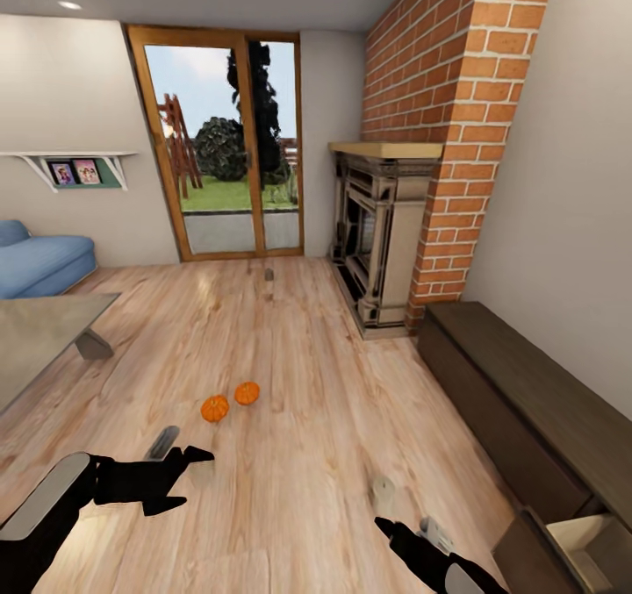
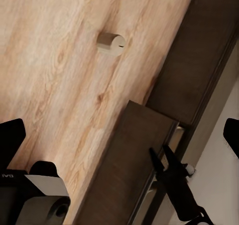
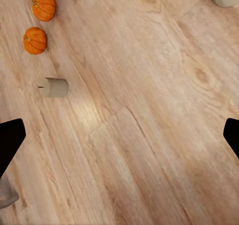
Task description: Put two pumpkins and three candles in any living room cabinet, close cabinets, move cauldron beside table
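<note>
The left gripper [image 1: 189, 467] hangs low over the wooden floor [image 1: 290, 383], its two black fingers spread apart and empty. The right gripper [image 1: 408, 528] also hovers above the floor, fingers parted with nothing between them. Just ahead of the right gripper a pale candle [image 1: 384, 491] stands on the boards; another candle [image 3: 54, 87] lies on its side near the pumpkins, and a third [image 1: 269, 273] sits far off toward the glass door [image 1: 224, 142]. The two orange pumpkins [image 1: 230, 401] rest side by side on the floor, a little beyond the left gripper. Along the right wall runs the long dark cabinet [image 1: 518, 401], its nearest front panel pulled open. A brick fireplace [image 1: 386, 234] stands past the cabinet's far end.
</note>
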